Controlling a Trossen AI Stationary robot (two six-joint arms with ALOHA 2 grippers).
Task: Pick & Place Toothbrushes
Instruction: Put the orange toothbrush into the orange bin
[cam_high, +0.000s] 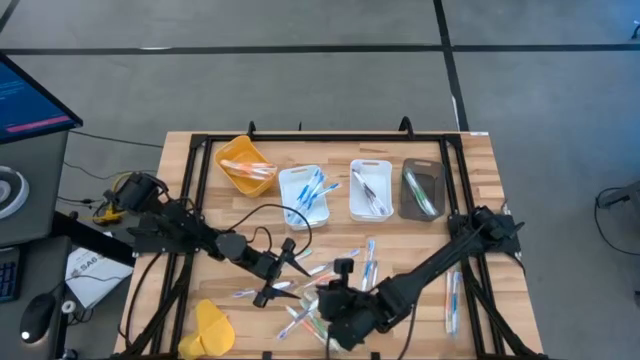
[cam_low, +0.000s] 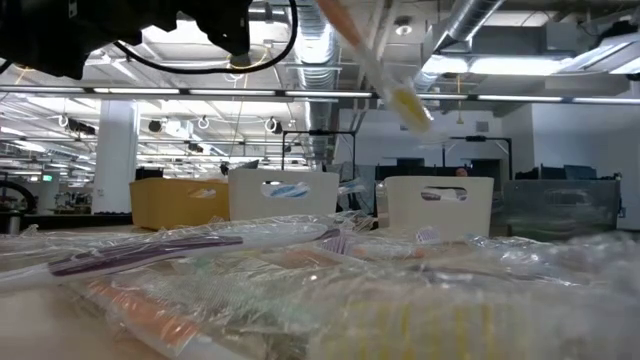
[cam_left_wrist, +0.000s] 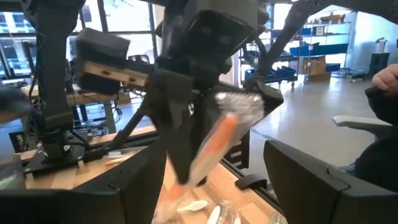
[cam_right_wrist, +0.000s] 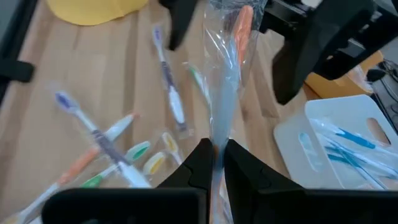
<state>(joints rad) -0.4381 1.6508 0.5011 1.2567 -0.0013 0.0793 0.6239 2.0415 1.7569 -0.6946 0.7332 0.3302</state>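
Overhead, we see both grippers meet above the loose toothbrushes on the table, short of the trays. In the right wrist view, the right gripper pinches a wrapped orange toothbrush (held upright). In the left wrist view, the left gripper stands spread wide around that wrapper, not touching.
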